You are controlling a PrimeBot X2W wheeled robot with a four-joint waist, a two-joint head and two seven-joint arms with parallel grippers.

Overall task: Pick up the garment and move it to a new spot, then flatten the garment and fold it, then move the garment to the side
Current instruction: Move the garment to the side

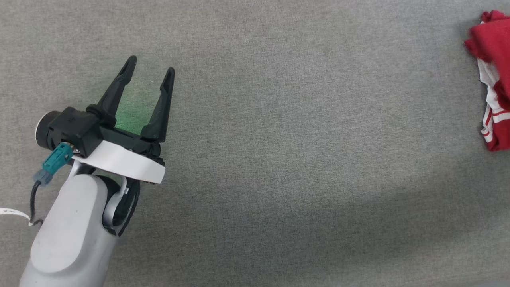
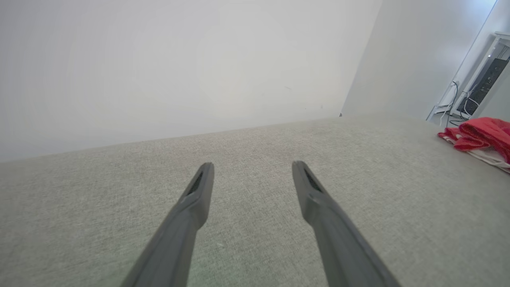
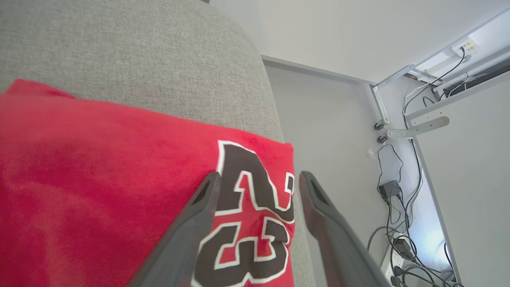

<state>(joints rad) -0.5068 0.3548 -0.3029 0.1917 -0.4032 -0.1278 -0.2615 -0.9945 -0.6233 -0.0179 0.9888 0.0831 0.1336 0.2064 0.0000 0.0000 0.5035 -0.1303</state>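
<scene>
The garment [image 1: 494, 79] is a red jersey with white, red-striped trim, lying bunched at the far right edge of the grey cloth surface [image 1: 279, 159]. The left wrist view catches the garment [image 2: 480, 137] far off at the right. Up close, the right wrist view shows the garment [image 3: 99, 191] and its black "23" outlined in white, at the surface's rounded corner. My right gripper [image 3: 259, 177] is open just above that print, with nothing between its fingers. My left gripper [image 1: 151, 65] is open over bare cloth at the left, far from the garment.
The grey surface ends at a white wall [image 2: 179, 59] ahead of the left gripper. Past the rounded corner beside the garment the floor [image 3: 330, 131] lies below, with a white desk frame [image 3: 414, 99], cables and a power adapter [image 3: 389, 189].
</scene>
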